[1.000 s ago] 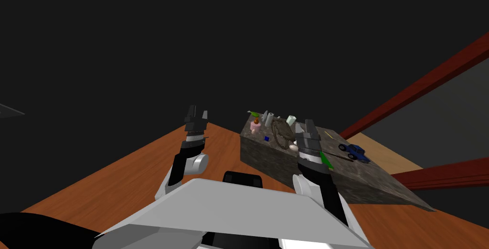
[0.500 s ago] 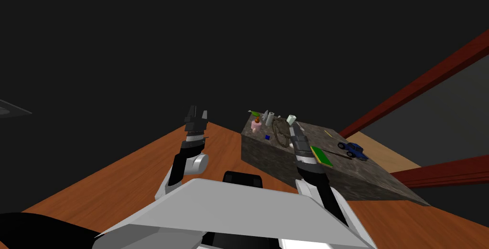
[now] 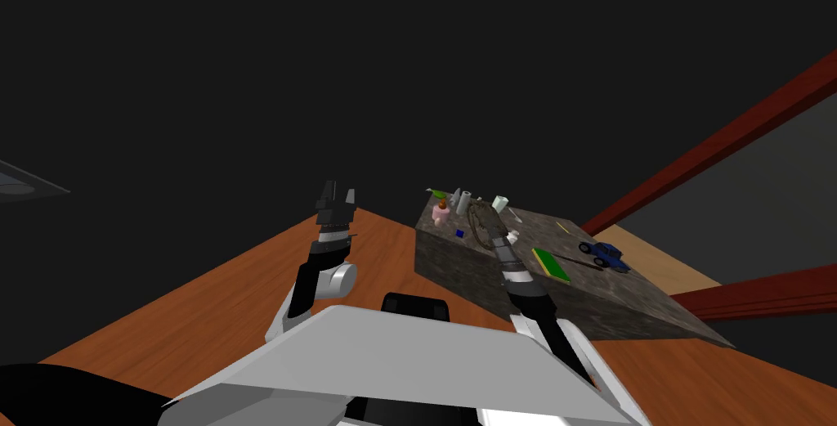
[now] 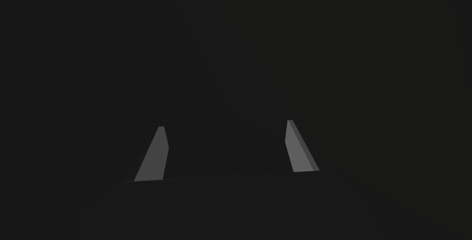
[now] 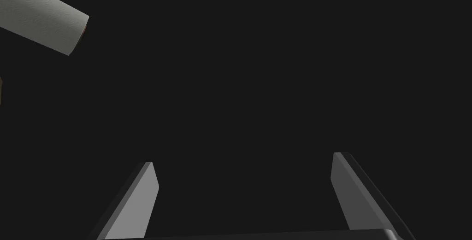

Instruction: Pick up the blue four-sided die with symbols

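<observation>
Jaws on the right arm stand wide apart, nothing between the two grey blade fingers, which face dim space, with a pale grey paper roll off to one side. From the head camera, the right arm reaches over the near edge of the dark mottled stone tabletop, its wrist beside a brown spoked ring and a flat green rectangle.

The small blue die lies on the tabletop near its left edge, just left of the ring and below a pink figure with an orange top. It is apart from both jaws. A bare strip of stone separates the die from the left edge and the near corner. It is too small to tell which way it points or whether it has a long axis. Further right there is more bare stone, and a blue toy car stands well apart.

Left jaws are apart too – fingers hold nothing – with that arm raised over the orange-brown wooden floor, well clear of the tabletop.
</observation>
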